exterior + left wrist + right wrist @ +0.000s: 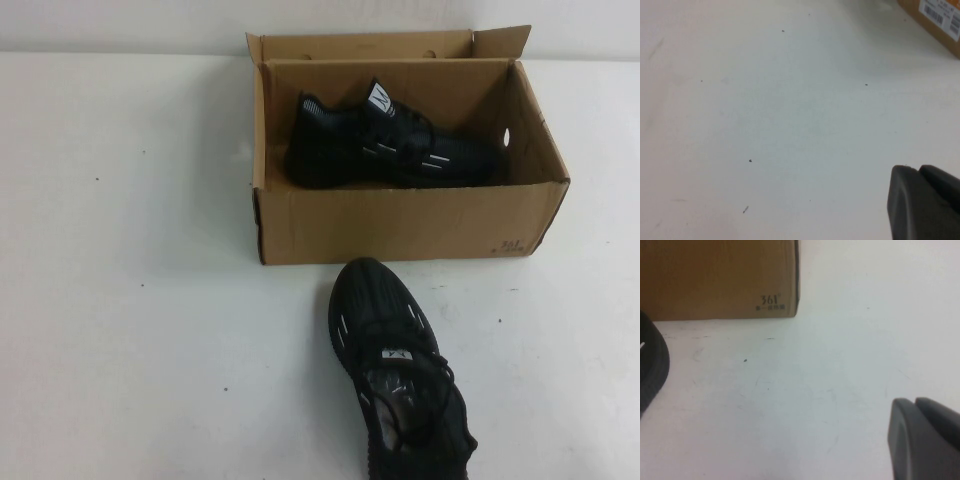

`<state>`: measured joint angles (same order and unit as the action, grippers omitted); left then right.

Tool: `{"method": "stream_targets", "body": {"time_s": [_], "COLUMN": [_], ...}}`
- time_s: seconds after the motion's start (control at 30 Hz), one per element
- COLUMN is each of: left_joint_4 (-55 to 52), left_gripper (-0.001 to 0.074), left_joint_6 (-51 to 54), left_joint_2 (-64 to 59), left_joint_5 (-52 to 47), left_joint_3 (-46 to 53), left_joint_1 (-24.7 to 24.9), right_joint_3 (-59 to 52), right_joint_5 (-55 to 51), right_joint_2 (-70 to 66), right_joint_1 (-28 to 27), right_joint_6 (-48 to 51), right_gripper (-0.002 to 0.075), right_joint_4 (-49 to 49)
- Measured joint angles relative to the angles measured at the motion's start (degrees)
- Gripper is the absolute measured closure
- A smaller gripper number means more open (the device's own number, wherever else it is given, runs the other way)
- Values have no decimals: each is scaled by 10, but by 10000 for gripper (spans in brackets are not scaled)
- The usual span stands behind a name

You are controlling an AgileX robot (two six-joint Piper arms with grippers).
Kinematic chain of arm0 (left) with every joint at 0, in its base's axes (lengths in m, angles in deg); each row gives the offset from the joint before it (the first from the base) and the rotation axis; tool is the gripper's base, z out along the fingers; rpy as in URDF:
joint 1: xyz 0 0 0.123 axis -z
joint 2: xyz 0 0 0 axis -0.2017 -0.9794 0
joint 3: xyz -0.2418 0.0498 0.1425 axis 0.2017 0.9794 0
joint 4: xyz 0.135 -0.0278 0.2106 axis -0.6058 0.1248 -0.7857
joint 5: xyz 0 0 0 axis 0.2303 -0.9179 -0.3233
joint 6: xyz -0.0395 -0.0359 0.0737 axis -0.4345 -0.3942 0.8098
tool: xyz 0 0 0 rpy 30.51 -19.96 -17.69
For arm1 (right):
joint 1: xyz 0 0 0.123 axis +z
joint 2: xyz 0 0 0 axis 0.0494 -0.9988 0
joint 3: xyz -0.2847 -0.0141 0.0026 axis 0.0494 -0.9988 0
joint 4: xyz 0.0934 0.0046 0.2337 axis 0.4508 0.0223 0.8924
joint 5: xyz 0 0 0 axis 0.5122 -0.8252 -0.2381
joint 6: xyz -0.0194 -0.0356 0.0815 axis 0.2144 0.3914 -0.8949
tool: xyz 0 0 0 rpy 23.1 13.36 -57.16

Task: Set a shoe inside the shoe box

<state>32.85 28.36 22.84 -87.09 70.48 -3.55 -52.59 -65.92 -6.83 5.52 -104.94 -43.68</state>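
The brown cardboard shoe box (400, 222) stands open at the back middle of the table. One black knit sneaker (390, 145) lies inside it on its side, toe to the right. The second black sneaker (400, 375) lies on the table in front of the box, toe toward the box. Neither arm shows in the high view. My left gripper (917, 167) is shut and empty above bare table, with a box corner (940, 20) far off. My right gripper (915, 400) is shut and empty above the table, facing the box's printed corner (715, 275) and the sneaker's edge (650, 365).
The white table (130, 300) stretches wide on the left of the box and shoe, with a narrower strip on the right. A white wall runs behind the box. The box has a round hole (506, 136) in its right end.
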Motion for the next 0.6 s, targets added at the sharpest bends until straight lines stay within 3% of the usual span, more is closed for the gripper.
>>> {"method": "stream_targets", "body": {"time_s": [0.6], "left_joint_4": [-1], "left_gripper": [738], "left_joint_6": [0], "left_joint_2": [0], "left_joint_5": [1], "left_joint_3": [0], "left_joint_1": [0], "right_joint_3": [0], "right_joint_5": [37], "right_joint_2": [0], "right_joint_1": [0], "right_joint_6": [0], "right_gripper": [743], "right_joint_4": [-1]}}
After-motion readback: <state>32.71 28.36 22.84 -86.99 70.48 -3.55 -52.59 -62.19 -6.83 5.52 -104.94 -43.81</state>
